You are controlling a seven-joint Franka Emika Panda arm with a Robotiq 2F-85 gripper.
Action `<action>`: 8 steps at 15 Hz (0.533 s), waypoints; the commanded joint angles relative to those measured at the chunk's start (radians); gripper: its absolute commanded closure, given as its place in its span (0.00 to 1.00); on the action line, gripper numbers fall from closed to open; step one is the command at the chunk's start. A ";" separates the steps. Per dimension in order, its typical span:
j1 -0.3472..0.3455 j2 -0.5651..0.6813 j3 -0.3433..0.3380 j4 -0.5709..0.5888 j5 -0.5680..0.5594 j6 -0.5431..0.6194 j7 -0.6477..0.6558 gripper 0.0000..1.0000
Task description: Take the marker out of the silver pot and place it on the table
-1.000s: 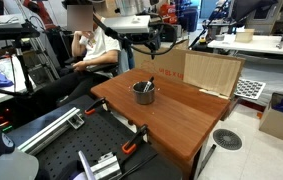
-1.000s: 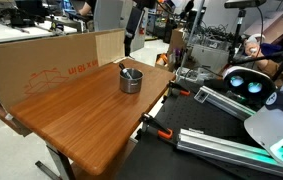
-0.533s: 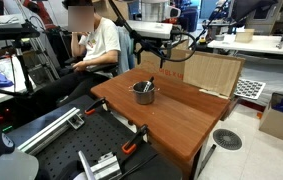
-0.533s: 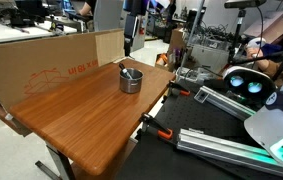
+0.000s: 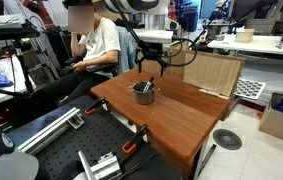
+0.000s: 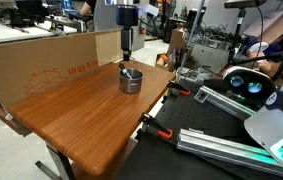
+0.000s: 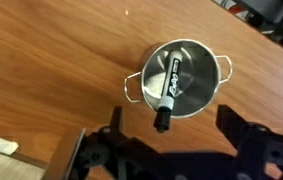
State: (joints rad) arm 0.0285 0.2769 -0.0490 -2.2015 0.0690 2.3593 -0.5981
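Note:
A small silver pot (image 7: 177, 77) with two handles stands on the wooden table (image 7: 51, 60). A grey-white marker (image 7: 168, 92) with a black cap leans inside it, its cap end over the pot's rim. My gripper (image 7: 168, 130) is open and empty, above the pot, its two dark fingers on either side of the marker's cap end. In both exterior views the gripper (image 5: 150, 66) (image 6: 127, 49) hangs just above the pot (image 5: 143, 92) (image 6: 129, 80).
A cardboard panel (image 5: 213, 72) (image 6: 41, 62) stands along the table's far edge. A seated person (image 5: 96, 45) is close behind the table. Clamps (image 6: 163, 130) grip the table edge, and metal rails (image 5: 51, 125) lie on the black surface beside the table.
My arm has come down toward the pot; the gripper now hangs just above it. Pot and marker have not moved.

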 commanded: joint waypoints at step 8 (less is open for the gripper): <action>-0.018 0.140 0.055 0.162 -0.144 -0.182 0.135 0.00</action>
State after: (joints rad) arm 0.0283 0.3650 -0.0171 -2.1108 -0.0269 2.2561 -0.5019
